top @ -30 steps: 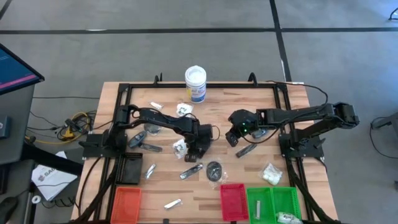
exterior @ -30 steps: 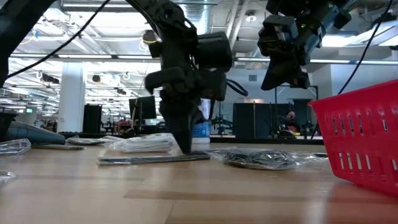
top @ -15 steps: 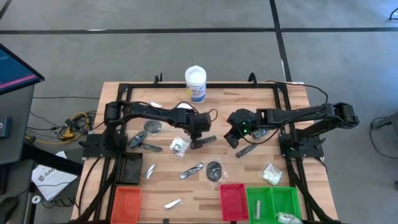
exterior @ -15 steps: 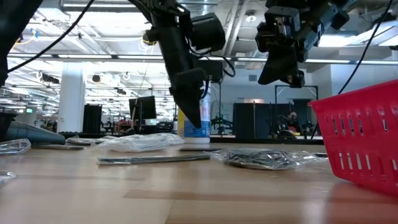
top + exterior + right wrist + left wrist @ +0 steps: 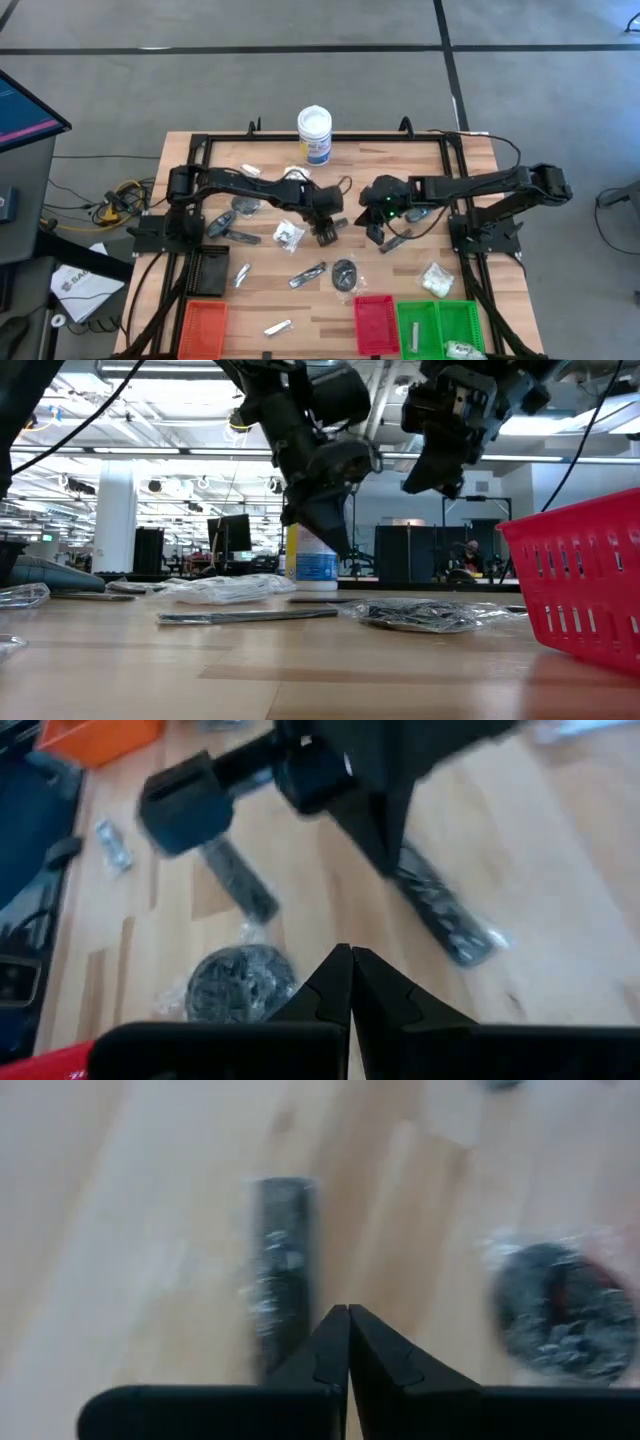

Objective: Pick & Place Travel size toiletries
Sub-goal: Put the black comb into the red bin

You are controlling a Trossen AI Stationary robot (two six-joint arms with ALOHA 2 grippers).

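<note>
item: wooden table [image 5: 260,300], strewn with wrapped toiletries [image 5: 309,273], trays at its near edge. my left claw [image 5: 325,237] and right claw [image 5: 376,235]: pinched shut, empty, above it. beyond: grey floor, lit hall.

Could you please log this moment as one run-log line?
left gripper: shut, empty, above table centre | right gripper: shut, empty, beside it | dark disc: on table | red tray: empty

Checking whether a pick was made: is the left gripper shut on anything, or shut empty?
Shut and empty. In the left wrist view the left gripper's fingers meet with nothing between them; a slim black stick lies on the table beneath.
</note>
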